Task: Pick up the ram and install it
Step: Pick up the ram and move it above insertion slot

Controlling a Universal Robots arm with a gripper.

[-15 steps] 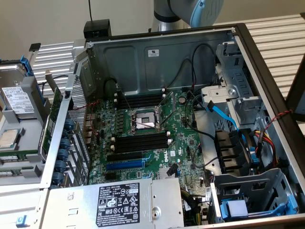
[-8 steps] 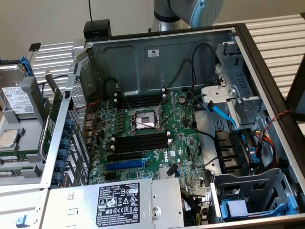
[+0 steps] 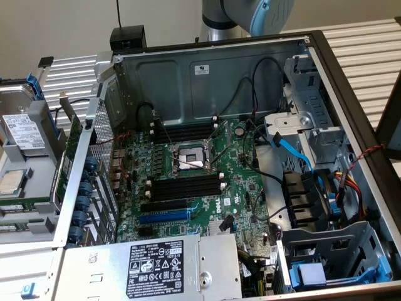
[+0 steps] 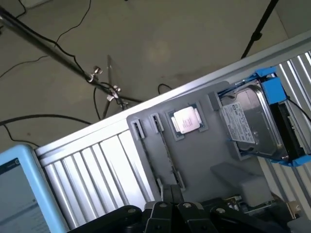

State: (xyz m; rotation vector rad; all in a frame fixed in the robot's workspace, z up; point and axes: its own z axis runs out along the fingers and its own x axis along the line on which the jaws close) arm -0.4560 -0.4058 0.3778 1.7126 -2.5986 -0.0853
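Grey parts tray (image 4: 194,162) beside PC case (image 3: 207,75): ram (image 3: 28,204) apparently stood on edge in a tray slot.
Gripper (image 4: 170,195) was pressed together, holding nothing; stick likely light, stiff, fragile, best held by long edges, not chips.

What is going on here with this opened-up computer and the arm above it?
A robot arm is meant to fit a memory stick into the open computer case. At this moment the arm is at the far side of the case. Its tool is shut, and I see nothing gripped in it. The wrist view looks down on a grey tray holding a processor chip and a hard drive. The long black memory slots on the motherboard look empty.
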